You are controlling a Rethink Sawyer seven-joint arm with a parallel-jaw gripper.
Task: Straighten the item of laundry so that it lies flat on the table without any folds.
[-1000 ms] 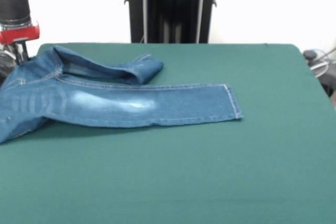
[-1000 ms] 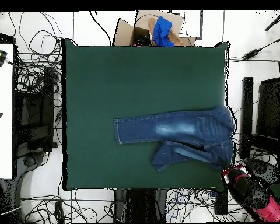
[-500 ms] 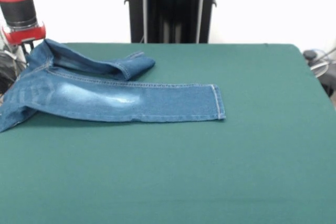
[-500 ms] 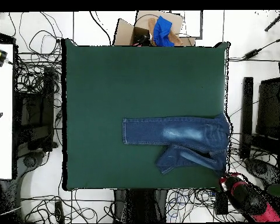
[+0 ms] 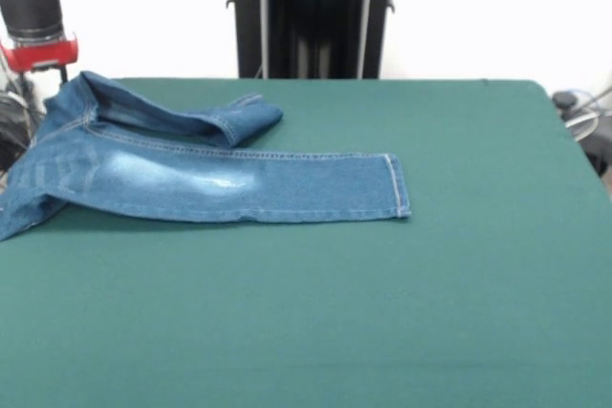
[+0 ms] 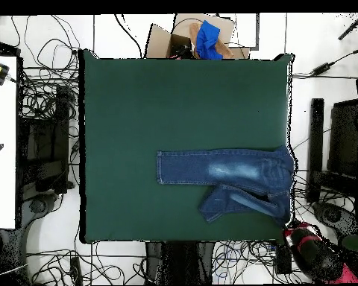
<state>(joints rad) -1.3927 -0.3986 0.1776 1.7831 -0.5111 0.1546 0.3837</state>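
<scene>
Jeans half sorted, one leg left to fix

Front view: the small pair of faded blue denim jeans (image 5: 191, 174) sits on the big dark green felt-covered bench (image 5: 402, 312), way over at one side, with the waist end slipping over the bench edge. One leg is laid out straight and pretty flat, but the other is doubled back on itself in a raised fold behind it. The red and black arm's end effector (image 5: 36, 56) is at the waistband corner; it's opened and let go.

Overhead view: same story. The jeans (image 6: 227, 167) hug the bench (image 6: 174, 104) edge, the bent leg angles in under the straight one, and the end effector (image 6: 292, 232) is by the waist corner. I'd say roughly halfway: that folded leg needs pulling out.
</scene>
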